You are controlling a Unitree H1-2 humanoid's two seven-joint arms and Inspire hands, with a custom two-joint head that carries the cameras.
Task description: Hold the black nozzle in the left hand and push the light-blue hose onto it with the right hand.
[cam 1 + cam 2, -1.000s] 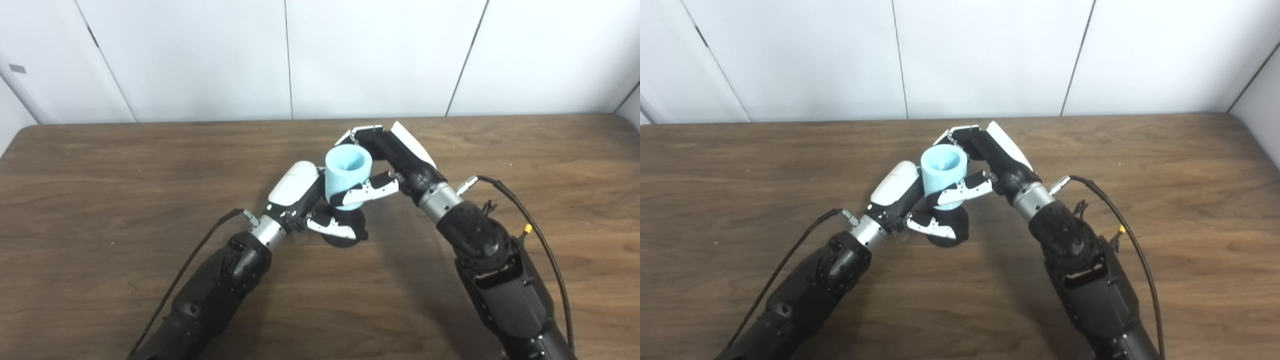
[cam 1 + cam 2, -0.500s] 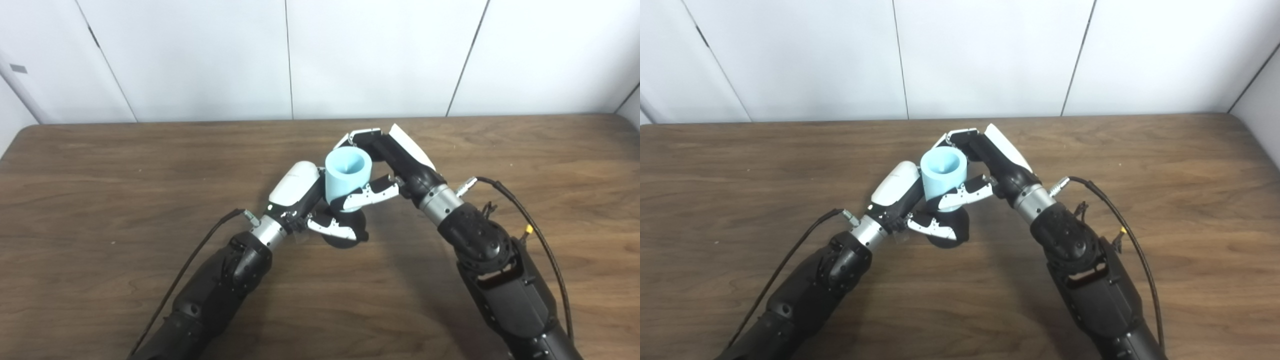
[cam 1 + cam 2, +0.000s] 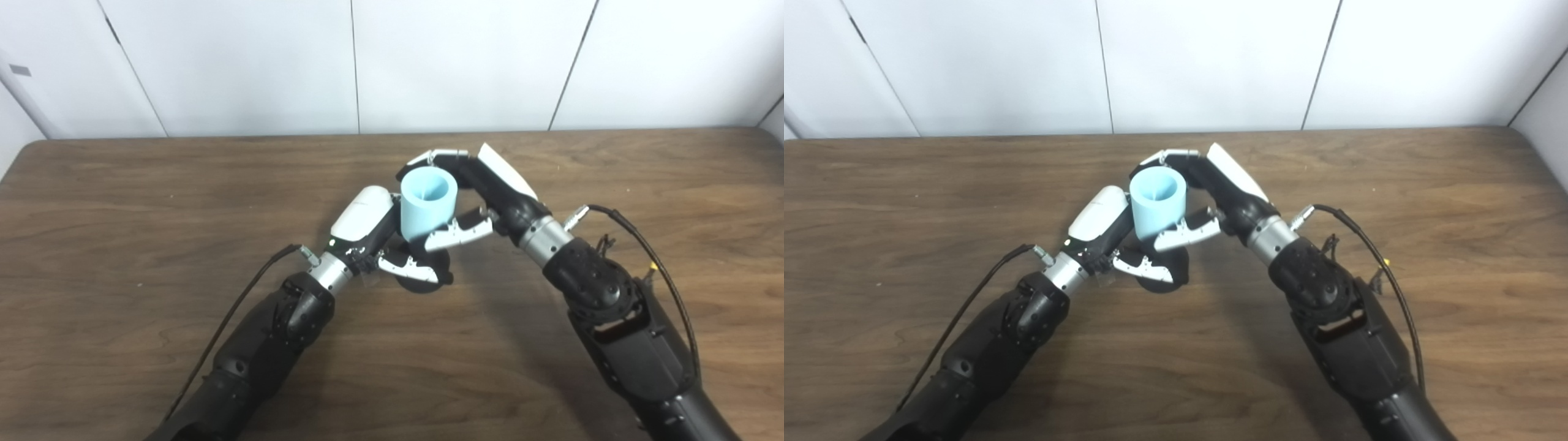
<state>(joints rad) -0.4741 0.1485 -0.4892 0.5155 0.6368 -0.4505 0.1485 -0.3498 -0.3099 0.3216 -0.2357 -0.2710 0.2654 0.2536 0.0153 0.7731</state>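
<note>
Both arms rise from the bottom edge and meet near the middle of the wooden table [image 3: 122,202], forming a peak

Left hand [image 3: 373,236]: white-backed, wrapped round the black nozzle [image 3: 422,275]; its thumb lies across the near side of the dark body, fingers curl behind. Grip closed on the nozzle. Nozzle sits low, its base at or just above the tabletop — cannot tell if it touches. Only its wide lower part shows; the top is hidden under the hose

Light-blue hose [image 3: 427,201]: a short, thick tube standing roughly upright, open end facing up toward the cameras, pale inner wall visible. Its lower end sits directly over the nozzle. How far it has gone on cannot be seen, as the joint is covered by thumbs

Right hand [image 3: 484,190]: closed around the hose. Fingers [image 3: 438,156] curve round the far side at the rim; thumb crosses the near lower side, just above the left thumb. The two hands are touching or nearly so at that spot

A black cable [image 3: 637,245] loops from the right wrist along the forearm; another trails from the left wrist. White panelled wall [image 3: 245,61] behind the table
</note>
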